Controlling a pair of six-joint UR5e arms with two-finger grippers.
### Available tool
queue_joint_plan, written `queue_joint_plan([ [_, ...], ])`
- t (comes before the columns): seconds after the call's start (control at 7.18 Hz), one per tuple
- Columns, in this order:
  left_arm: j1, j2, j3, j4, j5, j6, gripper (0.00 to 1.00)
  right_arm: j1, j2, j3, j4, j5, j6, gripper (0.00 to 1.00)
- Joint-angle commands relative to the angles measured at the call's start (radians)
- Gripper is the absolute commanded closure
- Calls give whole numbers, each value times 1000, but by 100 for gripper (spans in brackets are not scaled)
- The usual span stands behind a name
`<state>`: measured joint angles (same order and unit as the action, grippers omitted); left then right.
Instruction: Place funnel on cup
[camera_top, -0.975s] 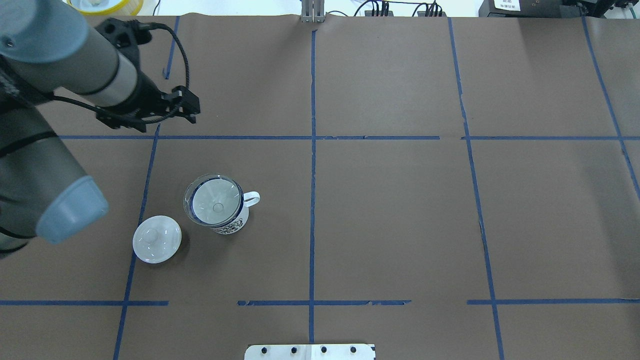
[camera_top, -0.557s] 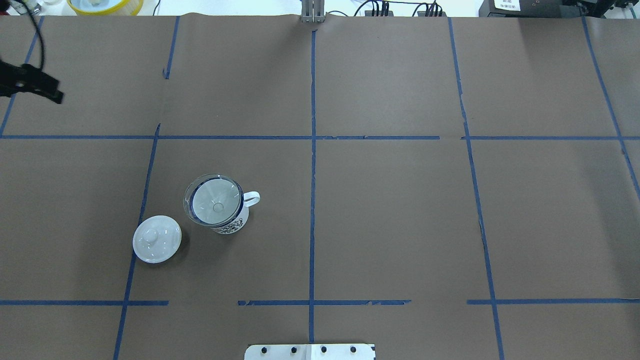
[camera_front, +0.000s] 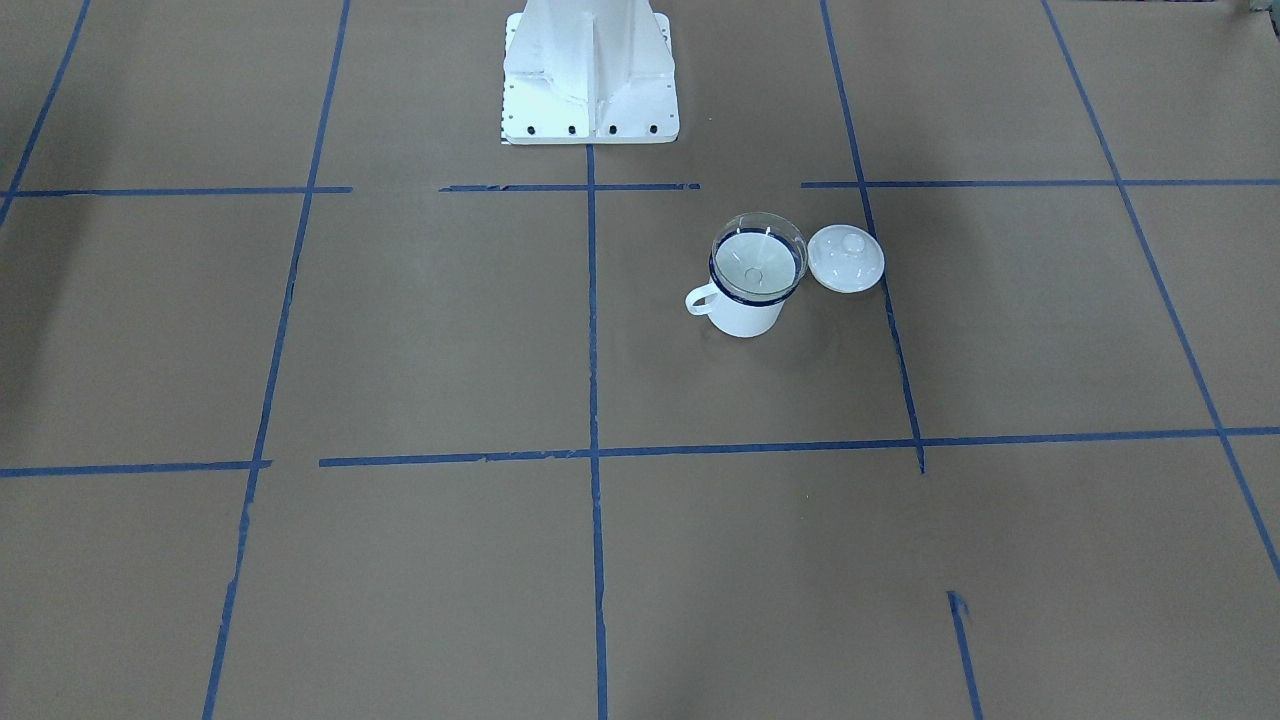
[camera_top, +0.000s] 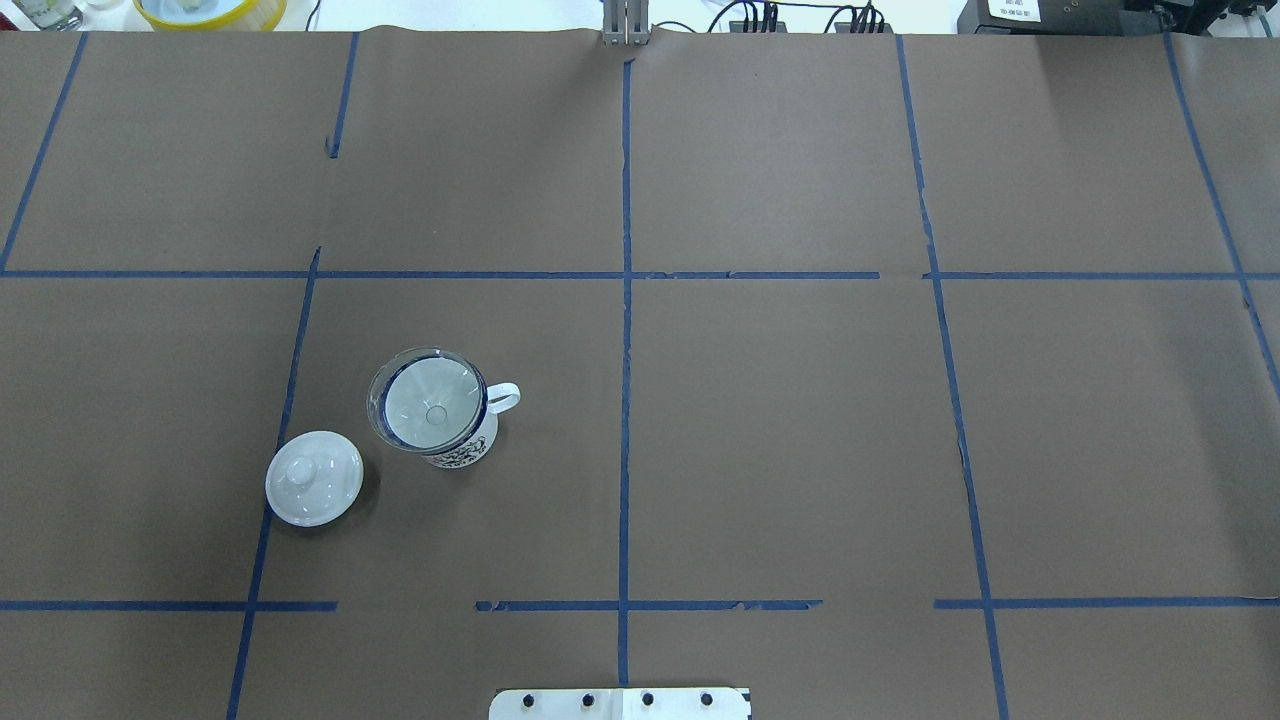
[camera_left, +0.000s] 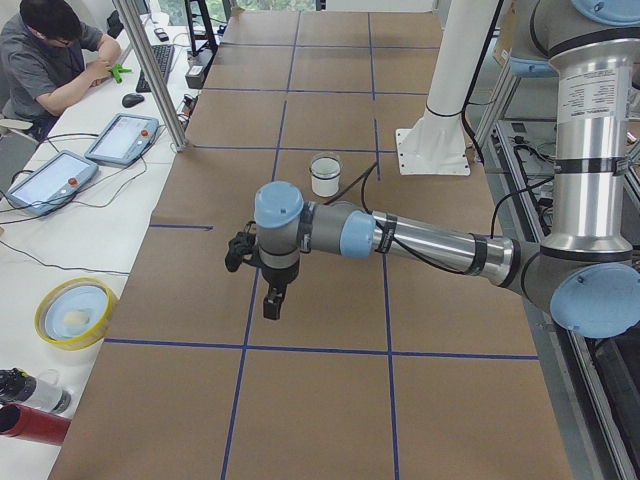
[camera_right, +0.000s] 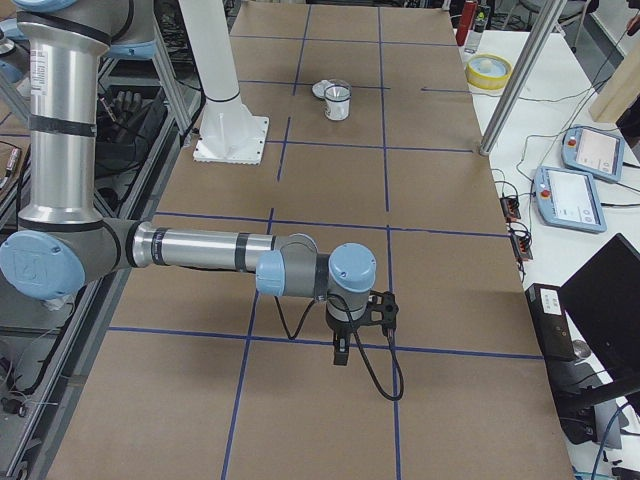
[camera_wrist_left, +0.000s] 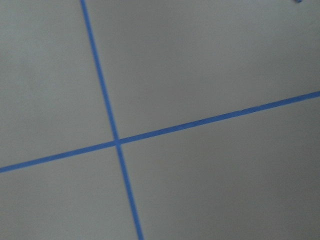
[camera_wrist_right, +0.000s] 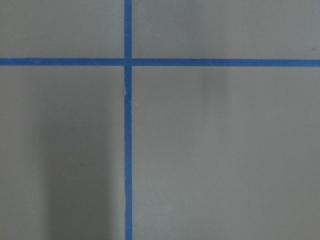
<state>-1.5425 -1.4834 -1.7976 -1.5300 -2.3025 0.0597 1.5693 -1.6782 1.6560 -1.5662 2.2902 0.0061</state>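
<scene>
The clear funnel (camera_top: 430, 405) sits upright in the mouth of the white cup (camera_top: 468, 447) with the dark blue rim, handle to the right. Both also show in the front-facing view, the funnel (camera_front: 757, 258) in the cup (camera_front: 745, 315). No gripper touches them. My left gripper (camera_left: 274, 306) shows only in the exterior left view, pointing down over the paper, far from the cup (camera_left: 325, 176); it is open. My right gripper (camera_right: 341, 354) shows only in the exterior right view, far from the cup (camera_right: 339, 101); it is open too.
A round white domed lid (camera_top: 313, 478) lies on the table just beside the cup. The robot's white base (camera_front: 588, 80) stands at the table's edge. A yellow bowl (camera_left: 75, 312) and bottles (camera_left: 30, 405) sit off the left end. An operator (camera_left: 60, 60) sits at a side desk.
The left arm and gripper have pulled away to the left and left the overhead view. The funnel, cup and lid have not moved.
</scene>
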Motion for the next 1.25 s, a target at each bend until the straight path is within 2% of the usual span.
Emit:
queue_joint_plan([
  [0.0, -49, 25, 60, 4, -25, 19, 0, 0, 0, 1, 0, 0, 0, 0],
  [0.56, -67, 20, 47, 53, -43, 14, 0, 0, 0, 1, 0, 0, 0, 0],
  [1.11, -59, 6, 53, 53, -3, 14, 0, 0, 0, -1, 0, 0, 0, 0],
])
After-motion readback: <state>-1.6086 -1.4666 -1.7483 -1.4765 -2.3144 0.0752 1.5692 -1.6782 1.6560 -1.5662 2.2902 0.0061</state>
